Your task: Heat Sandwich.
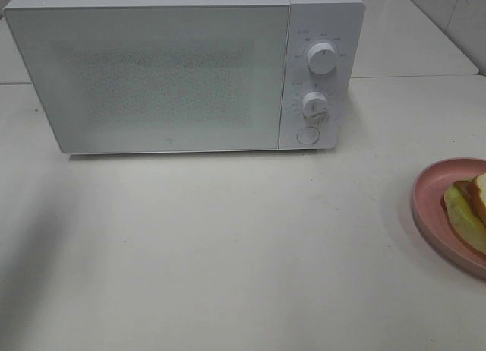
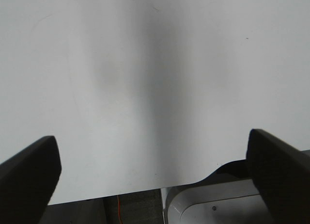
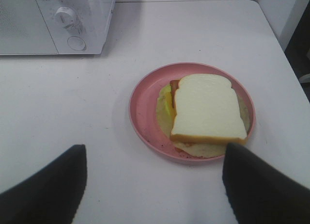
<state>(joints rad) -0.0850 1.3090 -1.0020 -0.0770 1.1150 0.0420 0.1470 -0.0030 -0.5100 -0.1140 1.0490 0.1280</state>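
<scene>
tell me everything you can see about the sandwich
The sandwich lies flat on a round pink plate, on the table right of the microwave. Its top is a white bread slice with a tan crust edge; yellow-green filling pokes out at one side, with a thin reddish layer beside it and a pale layer underneath. It looks whole. Nothing but the plate touches it; the right gripper is open and apart from it.
</scene>
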